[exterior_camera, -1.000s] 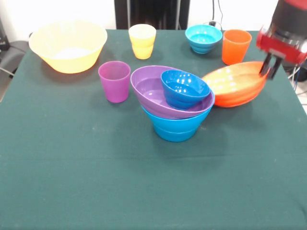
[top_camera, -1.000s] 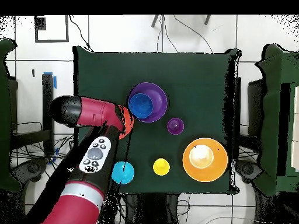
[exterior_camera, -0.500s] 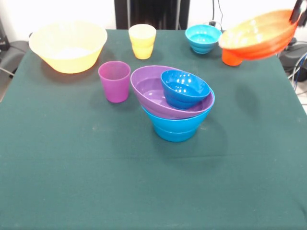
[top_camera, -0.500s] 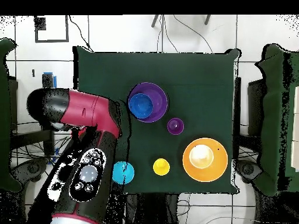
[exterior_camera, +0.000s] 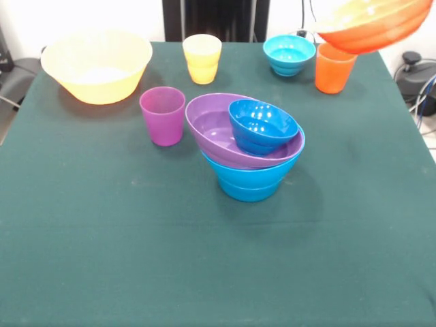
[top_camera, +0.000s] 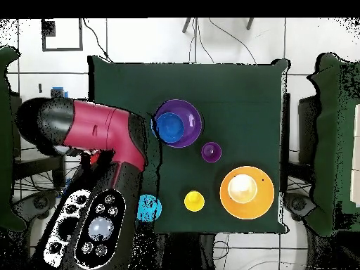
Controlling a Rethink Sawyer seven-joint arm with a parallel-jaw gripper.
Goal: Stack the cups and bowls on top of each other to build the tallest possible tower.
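The wide orange bowl (exterior_camera: pixel 371 24) hangs tilted in the air at the top right of the front view, cut by the top edge, above the orange cup (exterior_camera: pixel 334 68). My gripper holds it from beyond that edge and does not show; in the overhead view the red arm (top_camera: pixel 105 140) covers both. The tower stands mid-table: a mid-blue bowl (exterior_camera: pixel 248 180), a tilted purple bowl (exterior_camera: pixel 211 126) on it, and a small dark blue bowl (exterior_camera: pixel 262 126) inside that. The purple cup (exterior_camera: pixel 162 114) stands left of the tower and the yellow cup (exterior_camera: pixel 201 58) behind it.
A large yellow bowl (exterior_camera: pixel 102 88) sits at the far left corner. A small cyan bowl (exterior_camera: pixel 289 54) stands beside the orange cup at the back. In the overhead view the arm reaches over the table's left edge, close to the tower (top_camera: pixel 177 124).
The orange bowl went from resting tilted on the table right of the tower to high in the air at the top right. The arm rose with it, and the gripper left the front view.
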